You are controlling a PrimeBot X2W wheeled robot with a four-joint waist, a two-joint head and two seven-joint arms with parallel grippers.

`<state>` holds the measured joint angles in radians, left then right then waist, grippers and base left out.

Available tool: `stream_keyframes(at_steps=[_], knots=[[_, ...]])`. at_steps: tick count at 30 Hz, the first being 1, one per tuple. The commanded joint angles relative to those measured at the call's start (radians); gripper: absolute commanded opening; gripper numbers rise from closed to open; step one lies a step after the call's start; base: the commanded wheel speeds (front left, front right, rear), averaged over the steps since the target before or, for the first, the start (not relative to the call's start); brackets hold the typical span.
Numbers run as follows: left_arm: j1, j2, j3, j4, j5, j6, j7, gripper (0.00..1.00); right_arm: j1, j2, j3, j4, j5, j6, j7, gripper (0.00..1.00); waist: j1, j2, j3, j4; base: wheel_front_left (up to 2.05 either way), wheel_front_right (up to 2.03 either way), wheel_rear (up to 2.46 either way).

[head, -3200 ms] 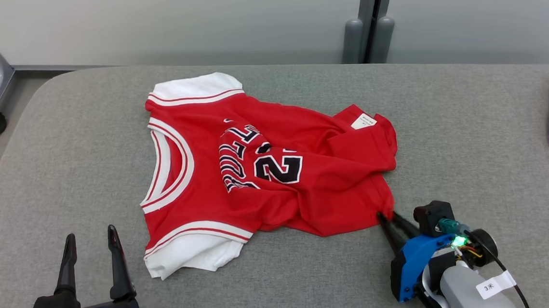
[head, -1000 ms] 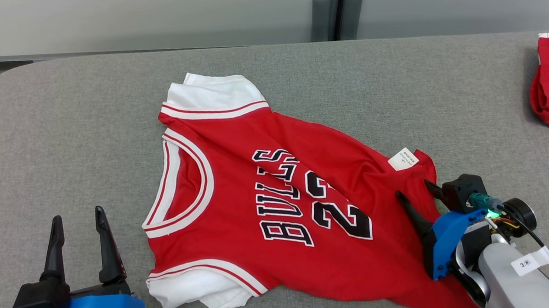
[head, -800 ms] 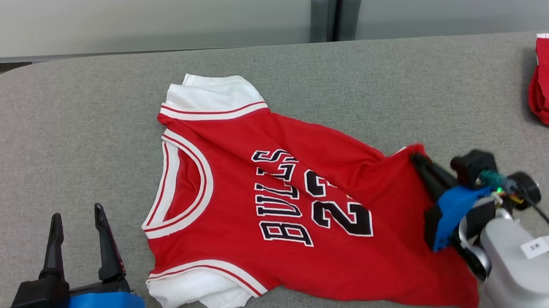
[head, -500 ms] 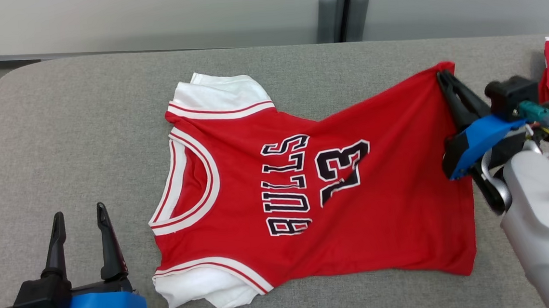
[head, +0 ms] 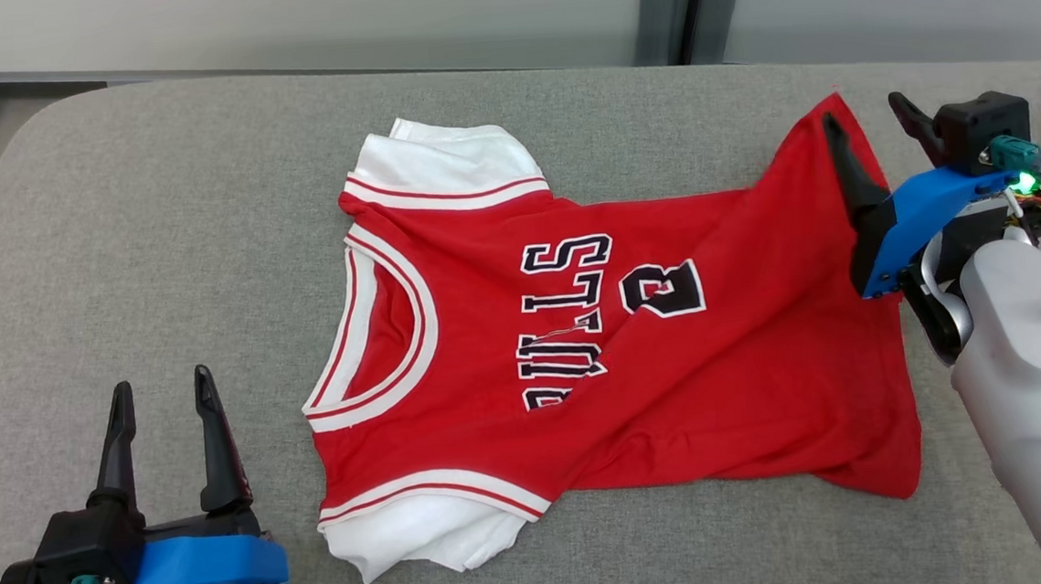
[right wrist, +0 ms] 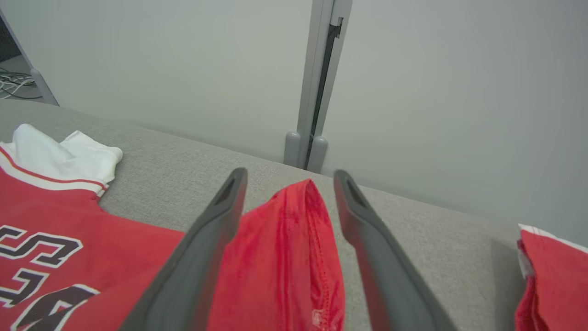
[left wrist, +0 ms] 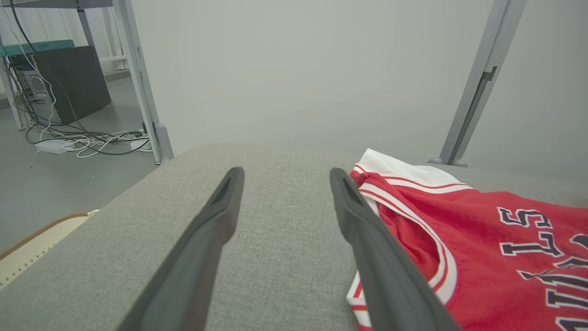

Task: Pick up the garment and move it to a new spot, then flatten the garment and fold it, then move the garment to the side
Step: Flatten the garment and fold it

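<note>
Finds the red garment (head: 745, 359) lying wrinkled on the grey desk (head: 158, 217), collar toward the left claw (head: 163, 381). Finds that claw wide open, empty, apart from the cloth. Finds the right claw (head: 860, 110) spread wide astride the raised far hem corner, gripping nothing.

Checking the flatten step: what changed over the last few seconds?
The right gripper spread the crumpled jersey, pulled its far hem corner away and to the right, then opened. The corner now lies loose between its fingers. The left gripper stayed open and idle. The other red garment stayed at the right.
</note>
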<state>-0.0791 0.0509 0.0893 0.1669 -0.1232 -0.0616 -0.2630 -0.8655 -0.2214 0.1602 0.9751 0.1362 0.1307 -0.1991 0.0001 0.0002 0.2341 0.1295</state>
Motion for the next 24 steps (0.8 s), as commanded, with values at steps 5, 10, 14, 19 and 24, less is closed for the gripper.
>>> stream_keyframes(at_steps=[5,10,14,19,24], knots=[[0.029,-0.001,0.019,-0.002,0.010,0.002,-0.002,1.00,0.083,-0.015,-0.024,-0.029,0.021,0.000,-0.062,1.00,-0.0001,-0.0002,-0.044,-0.041,0.00,0.00,0.00],[0.061,-0.001,0.042,-0.007,0.026,-0.005,-0.002,1.00,0.249,-0.024,-0.083,-0.233,0.052,0.000,-0.067,1.00,-0.0001,-0.0002,-0.081,-0.076,0.00,0.00,0.00],[0.085,-0.001,0.053,-0.010,0.031,-0.008,-0.002,1.00,0.428,-0.006,-0.143,-0.426,0.051,0.000,-0.066,1.00,-0.0001,-0.0002,-0.108,-0.097,0.00,0.00,0.00],[0.104,-0.001,0.059,-0.013,0.038,-0.010,-0.002,1.00,0.584,0.034,-0.189,-0.576,0.042,0.000,-0.066,1.00,-0.0001,-0.0002,-0.123,-0.110,0.00,0.00,0.00],[0.117,-0.001,0.059,-0.012,0.041,-0.014,-0.002,1.00,0.729,0.105,-0.199,-0.702,0.011,0.000,-0.067,1.00,-0.0001,-0.0002,-0.130,-0.116,0.00,0.00,0.00]])
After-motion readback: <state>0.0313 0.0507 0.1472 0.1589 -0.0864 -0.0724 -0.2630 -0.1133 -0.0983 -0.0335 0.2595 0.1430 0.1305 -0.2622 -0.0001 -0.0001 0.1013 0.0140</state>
